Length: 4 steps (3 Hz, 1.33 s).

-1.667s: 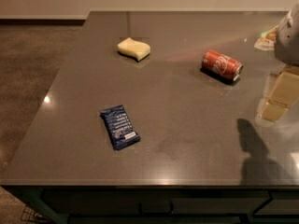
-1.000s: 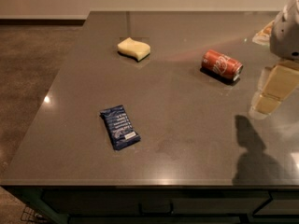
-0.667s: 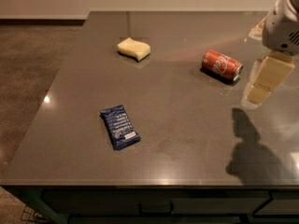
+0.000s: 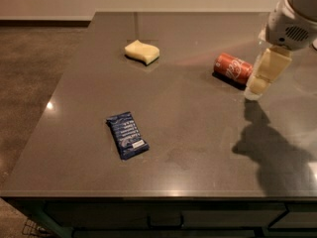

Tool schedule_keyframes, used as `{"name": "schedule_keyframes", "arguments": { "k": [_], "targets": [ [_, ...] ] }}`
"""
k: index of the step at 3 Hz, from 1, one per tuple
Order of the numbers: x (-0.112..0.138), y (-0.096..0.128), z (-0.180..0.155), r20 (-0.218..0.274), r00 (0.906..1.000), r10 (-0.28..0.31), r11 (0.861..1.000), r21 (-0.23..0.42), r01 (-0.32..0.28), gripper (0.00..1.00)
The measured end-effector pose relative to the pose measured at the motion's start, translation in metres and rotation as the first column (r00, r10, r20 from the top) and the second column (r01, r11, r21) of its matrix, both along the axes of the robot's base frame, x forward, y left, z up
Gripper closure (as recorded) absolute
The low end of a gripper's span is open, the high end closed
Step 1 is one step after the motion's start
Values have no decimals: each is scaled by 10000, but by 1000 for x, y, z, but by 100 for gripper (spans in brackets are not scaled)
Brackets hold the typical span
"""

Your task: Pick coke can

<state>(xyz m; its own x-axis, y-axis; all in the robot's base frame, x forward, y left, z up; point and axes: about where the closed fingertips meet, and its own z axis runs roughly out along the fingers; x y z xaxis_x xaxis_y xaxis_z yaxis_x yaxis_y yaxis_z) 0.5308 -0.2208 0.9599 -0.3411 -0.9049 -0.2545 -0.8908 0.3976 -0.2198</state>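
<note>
The coke can (image 4: pixel 233 69) is red-orange with white lettering and lies on its side on the dark grey table (image 4: pixel 198 128), at the right rear. My gripper (image 4: pixel 258 85) hangs from the white arm at the upper right. It hovers just to the right of the can, close beside its right end and above the table. It holds nothing that I can see. Its shadow falls on the table in front of it.
A yellow sponge (image 4: pixel 142 51) lies at the rear middle of the table. A dark blue snack packet (image 4: pixel 127 135) lies at the front left. The table's left edge drops to a brown floor (image 4: pixel 29 73).
My gripper has moved left and a little away from the camera, from the right edge of view to right beside the can. The can, sponge and packet have not moved.
</note>
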Motion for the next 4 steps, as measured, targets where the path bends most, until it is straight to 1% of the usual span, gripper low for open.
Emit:
{"name": "schedule_keyframes", "arguments": {
  "k": [1, 2, 3, 4],
  "targets": [
    [34, -9, -12, -211, 9985, -511, 9984, 226, 516, 0],
    [63, -15, -21, -270, 9951, -947, 9943, 458, 959, 0],
    [89, -23, -34, -403, 9904, -1322, 9899, 468, 1341, 0],
    [108, -33, -50, -660, 9840, -1657, 9854, 281, 1679, 0]
  ]
}}
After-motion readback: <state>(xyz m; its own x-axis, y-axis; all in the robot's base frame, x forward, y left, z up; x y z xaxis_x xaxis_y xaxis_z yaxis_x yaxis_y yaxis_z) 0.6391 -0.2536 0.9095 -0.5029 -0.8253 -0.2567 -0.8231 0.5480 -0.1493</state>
